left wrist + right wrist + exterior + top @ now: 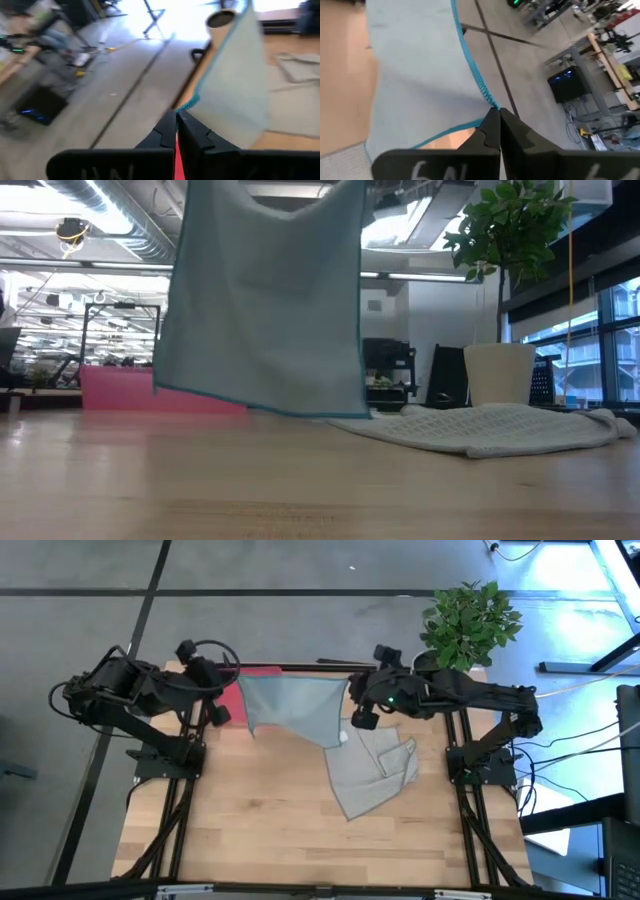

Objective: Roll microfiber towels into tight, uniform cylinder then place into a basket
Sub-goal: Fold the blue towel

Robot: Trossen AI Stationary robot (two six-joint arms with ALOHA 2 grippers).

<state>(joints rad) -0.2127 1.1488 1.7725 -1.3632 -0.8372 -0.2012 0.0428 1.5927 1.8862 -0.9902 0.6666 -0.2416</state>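
The pale blue-teal microfiber towel hangs off the table, stretched between the two grippers at the far side of the wooden table. In the low view it drapes as a flat sheet with its lower edge just above the tabletop. Its stitched teal hem runs directly into the fingertips of both grippers.

The left gripper has its jaws pressed together on one upper corner of the towel; in the left wrist view the hem meets the tips of the closed fingers. The right gripper is likewise clamped on the opposite upper corner, and the right wrist view shows the hem ending at the closed fingertips.

The light grey microfiber towel lies crumpled on the table, below and toward the right arm's side of the hanging towel, partly overlapped by its lower corner in the high view. In the low view it rests flat on the wood.

The red tray sits at the far edge of the table, largely behind the hanging towel, near the left gripper. A white pot with a green plant stands on the table near the far right corner.
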